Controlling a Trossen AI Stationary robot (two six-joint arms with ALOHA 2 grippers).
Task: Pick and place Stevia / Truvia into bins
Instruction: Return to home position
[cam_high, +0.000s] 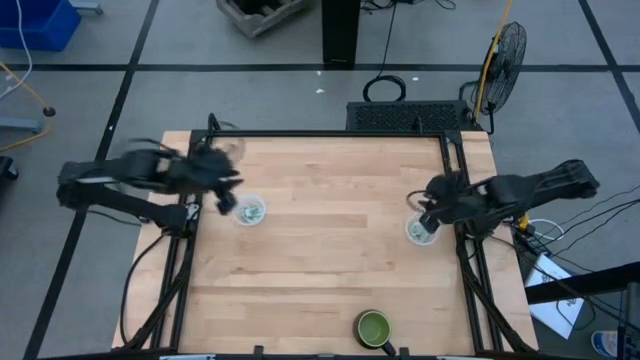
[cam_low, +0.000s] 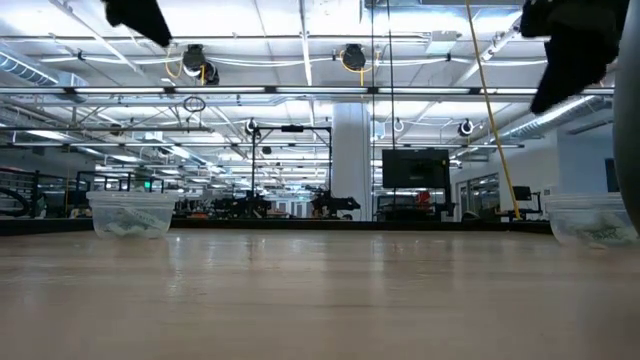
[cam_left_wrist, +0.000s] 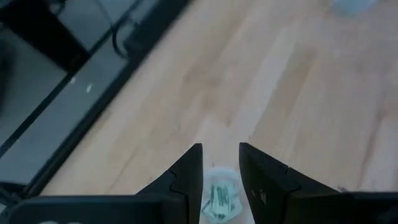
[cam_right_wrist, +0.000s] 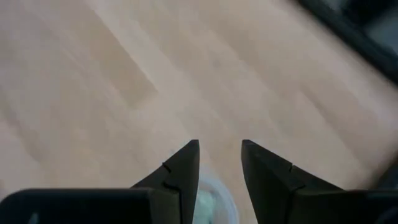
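At 6 o'clock on the light wooden table (cam_high: 320, 280), nearest the front edge, sits a dark mug with a green inside (cam_high: 375, 328). It has no part in this job, so it sits well apart from the rest.

Farther in, at about 3 o'clock, stands a small round see-through plastic cup, the right cup (cam_high: 412, 236). At about 9 o'clock stands one just like it, the left cup (cam_high: 240, 216). I think there is one cup on each side so that each arm can reach its own.

The small pale green and white paper sachets (cam_left_wrist: 219, 198) lie inside both cups. I can see no sachet on the bare wood, so the sorting looks done.

The right gripper (cam_right_wrist: 221, 146) hangs above the right cup, a bit toward its far rim. Its two dark fingers are spread a little and hold nothing. The left gripper (cam_left_wrist: 221, 149) hangs above the left cup, near its 10 o'clock side. Its fingers are spread a little too, and they are empty.

In the low view both grippers are high over the table, well clear of the cups. I think empty, raised fingers fit arms that only need to go home now
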